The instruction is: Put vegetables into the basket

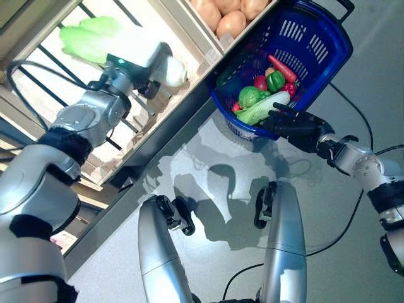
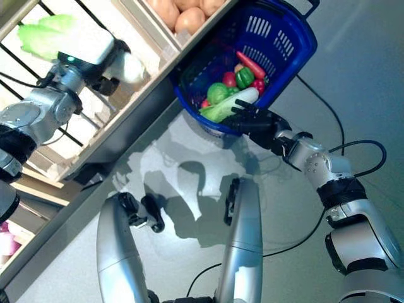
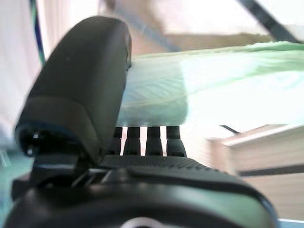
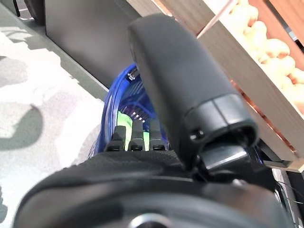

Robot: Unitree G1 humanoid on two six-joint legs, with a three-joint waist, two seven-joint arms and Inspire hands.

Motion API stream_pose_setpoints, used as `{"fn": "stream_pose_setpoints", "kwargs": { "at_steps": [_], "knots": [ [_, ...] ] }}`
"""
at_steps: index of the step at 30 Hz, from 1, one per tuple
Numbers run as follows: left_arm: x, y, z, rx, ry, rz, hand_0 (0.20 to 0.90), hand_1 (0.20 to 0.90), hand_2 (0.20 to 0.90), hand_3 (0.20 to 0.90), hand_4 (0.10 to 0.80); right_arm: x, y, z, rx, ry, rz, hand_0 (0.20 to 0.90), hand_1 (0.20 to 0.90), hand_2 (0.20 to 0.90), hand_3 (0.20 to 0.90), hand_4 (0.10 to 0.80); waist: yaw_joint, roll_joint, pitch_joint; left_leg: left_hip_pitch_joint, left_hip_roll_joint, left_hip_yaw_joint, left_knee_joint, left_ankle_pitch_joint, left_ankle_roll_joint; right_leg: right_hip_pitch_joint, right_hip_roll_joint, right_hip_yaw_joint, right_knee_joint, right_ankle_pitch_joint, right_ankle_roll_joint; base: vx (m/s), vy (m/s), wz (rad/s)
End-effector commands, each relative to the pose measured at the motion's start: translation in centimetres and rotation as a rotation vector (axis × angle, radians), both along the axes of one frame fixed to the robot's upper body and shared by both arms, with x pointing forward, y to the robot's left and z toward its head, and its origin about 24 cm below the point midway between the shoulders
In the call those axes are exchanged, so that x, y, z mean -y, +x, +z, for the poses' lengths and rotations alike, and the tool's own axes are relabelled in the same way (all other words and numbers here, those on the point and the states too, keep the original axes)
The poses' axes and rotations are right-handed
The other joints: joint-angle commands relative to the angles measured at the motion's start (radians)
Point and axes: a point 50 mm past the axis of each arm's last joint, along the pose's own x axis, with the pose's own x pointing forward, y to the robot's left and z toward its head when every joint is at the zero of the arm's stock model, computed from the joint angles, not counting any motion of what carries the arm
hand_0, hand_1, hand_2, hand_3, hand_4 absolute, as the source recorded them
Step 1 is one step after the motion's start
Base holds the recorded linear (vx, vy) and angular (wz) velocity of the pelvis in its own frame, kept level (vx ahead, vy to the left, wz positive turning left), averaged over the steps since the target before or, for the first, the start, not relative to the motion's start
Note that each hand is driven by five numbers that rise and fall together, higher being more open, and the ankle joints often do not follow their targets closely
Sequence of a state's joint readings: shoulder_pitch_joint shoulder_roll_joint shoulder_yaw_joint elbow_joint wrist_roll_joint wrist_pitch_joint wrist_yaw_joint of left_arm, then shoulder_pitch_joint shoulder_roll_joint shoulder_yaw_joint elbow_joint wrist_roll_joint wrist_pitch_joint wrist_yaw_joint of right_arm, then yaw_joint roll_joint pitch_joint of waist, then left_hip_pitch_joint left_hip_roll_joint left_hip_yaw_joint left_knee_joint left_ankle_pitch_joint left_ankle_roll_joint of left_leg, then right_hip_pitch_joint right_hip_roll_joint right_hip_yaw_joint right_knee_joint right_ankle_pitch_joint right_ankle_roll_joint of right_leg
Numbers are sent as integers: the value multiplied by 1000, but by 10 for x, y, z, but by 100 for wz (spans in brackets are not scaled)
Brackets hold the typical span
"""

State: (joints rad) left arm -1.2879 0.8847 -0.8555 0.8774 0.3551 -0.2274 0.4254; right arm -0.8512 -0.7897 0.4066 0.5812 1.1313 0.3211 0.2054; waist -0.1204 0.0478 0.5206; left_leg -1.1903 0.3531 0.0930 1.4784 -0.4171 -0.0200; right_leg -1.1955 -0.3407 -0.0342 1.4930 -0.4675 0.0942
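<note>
The blue plastic basket stands on the floor against the stand's base. In it lie a long red pepper, a green bell pepper, a red round vegetable, a green round one and a long pale green-white one. My right hand is at the basket's near rim, fingers straight, empty; it also shows in the right wrist view. My left hand is up at the stand, thumb and fingers closed round a pale green leafy cabbage, seen close in the left wrist view.
The wooden vegetable stand with slatted shelves and crates runs along the left and top. Its dark base board borders the grey floor, which lies open in front of the basket.
</note>
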Motion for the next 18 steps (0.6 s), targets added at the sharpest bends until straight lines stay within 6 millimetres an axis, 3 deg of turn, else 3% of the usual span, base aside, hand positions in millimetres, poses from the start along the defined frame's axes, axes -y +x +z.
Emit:
{"fn": "stream_pose_setpoints", "kwargs": {
  "at_steps": [1, 8, 12, 18],
  "knots": [
    [-22, -24, 50, 317, -290, -90, 300, 300, 300, 300, 400, -22, 4, 34, 252, 86, 35, 900, 900, 900, 900, 800, 8, -33, -27, 74, 18, -64, -179, 58, -92, 101, -86, 5, -203, 157, 13, -19, -7, 9],
    [-21, -31, 38, 366, -599, -272, 300, 300, 300, 300, 400, -49, 3, 41, 413, -65, 104, 900, 900, 900, 900, 800, 21, -32, -64, 220, 5, -21, -289, 75, -86, 244, -68, -28, -296, 148, -1, 3, -8, 6],
    [-22, -36, 29, 368, -715, -362, 300, 300, 300, 300, 400, -54, 1, 43, 479, -143, 113, 900, 900, 900, 900, 800, 27, -31, -89, 299, -5, -5, -349, 87, -87, 321, -58, -45, -341, 141, -11, 37, -26, 3],
    [-24, -38, 9, 278, -1017, -532, 300, 300, 300, 300, 400, -66, -4, 32, 525, -238, 101, 900, 900, 900, 900, 800, 40, -33, -147, 502, -41, 32, -549, 134, -75, 508, -37, -86, -493, 160, -24, 65, -37, 5]
  ]
}}
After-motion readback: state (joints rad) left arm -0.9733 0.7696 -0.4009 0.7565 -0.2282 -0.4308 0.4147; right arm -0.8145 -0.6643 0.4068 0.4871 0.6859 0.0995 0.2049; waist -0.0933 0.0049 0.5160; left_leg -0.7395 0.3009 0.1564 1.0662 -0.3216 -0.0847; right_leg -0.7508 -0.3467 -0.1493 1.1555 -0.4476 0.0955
